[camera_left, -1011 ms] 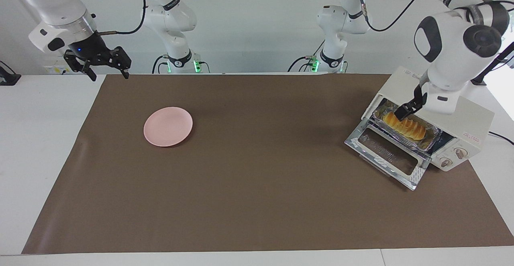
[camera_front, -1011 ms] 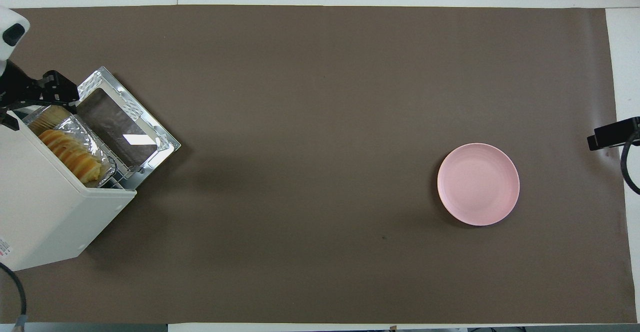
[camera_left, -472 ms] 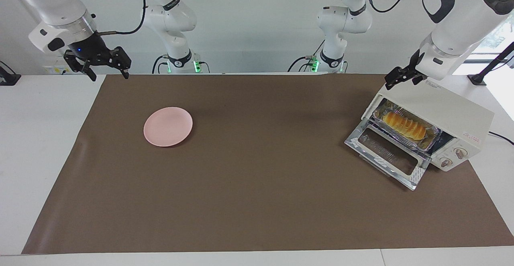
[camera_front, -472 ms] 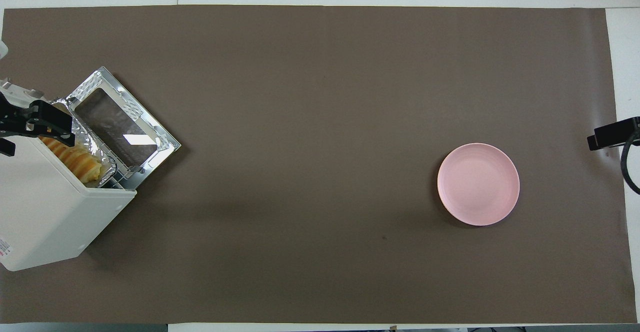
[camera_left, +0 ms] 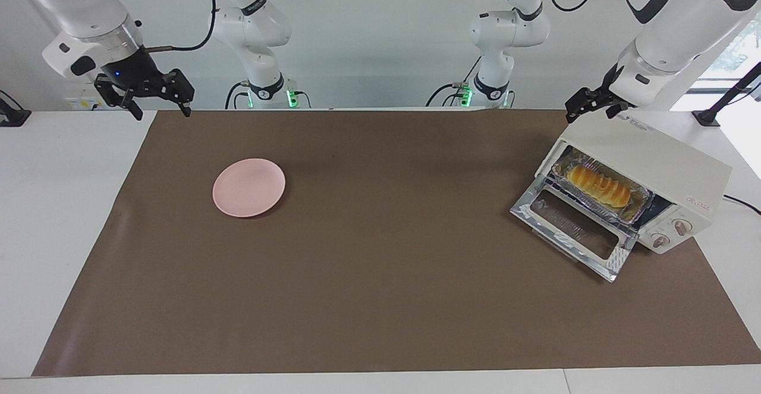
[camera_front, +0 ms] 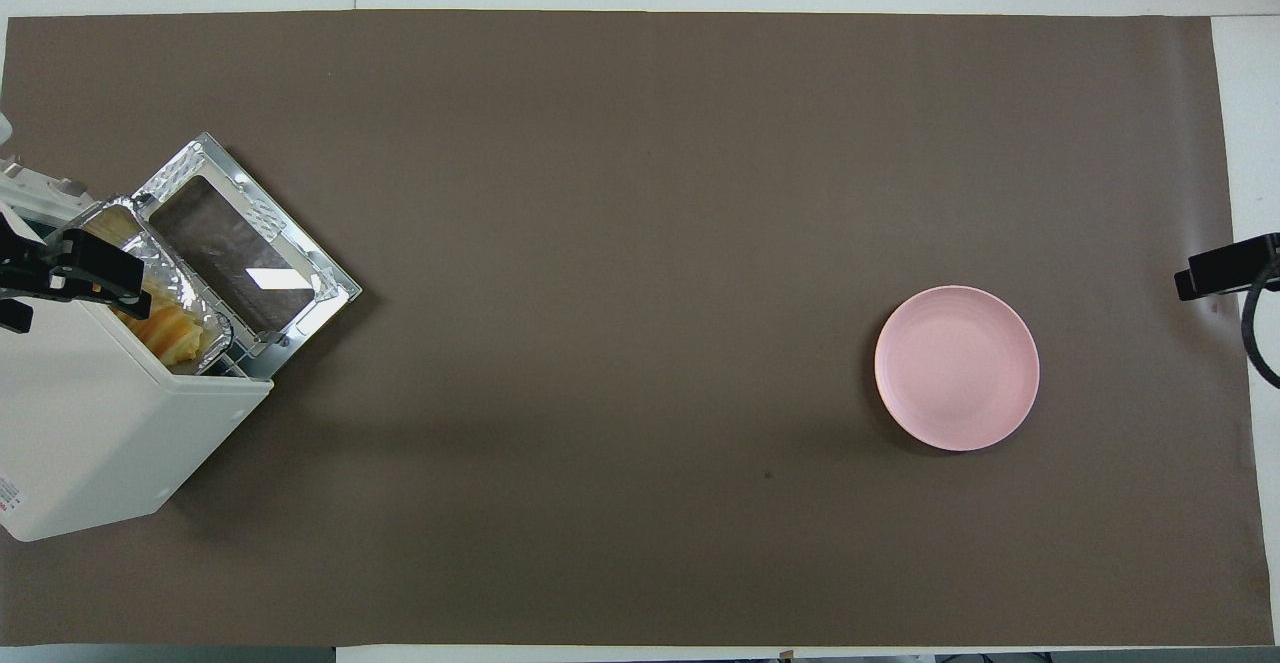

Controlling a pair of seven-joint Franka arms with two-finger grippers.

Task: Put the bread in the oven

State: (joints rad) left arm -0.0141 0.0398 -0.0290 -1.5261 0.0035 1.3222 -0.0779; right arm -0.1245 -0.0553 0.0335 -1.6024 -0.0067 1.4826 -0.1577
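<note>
The golden bread [camera_left: 597, 184] lies in a crinkled foil tray [camera_left: 641, 197] on the rack inside the cream-white oven [camera_left: 660, 156], at the left arm's end of the table. The oven's glass door [camera_left: 571, 227] hangs open. In the overhead view part of the bread [camera_front: 172, 331] shows at the oven's [camera_front: 90, 413] mouth. My left gripper [camera_left: 590, 109] is open and empty in the air over the oven's top edge; in the overhead view the left gripper [camera_front: 60, 271] covers part of the tray. My right gripper [camera_left: 162, 110] waits open over the middle of the mat's edge at the right arm's end.
A round pink plate [camera_left: 248, 187] lies empty on the brown mat [camera_left: 368, 275] toward the right arm's end; it also shows in the overhead view [camera_front: 957, 368]. The oven's two knobs [camera_left: 672, 233] face away from the robots.
My left gripper rose from the oven's mouth to above its top. The bread stayed in place. The right arm has not moved.
</note>
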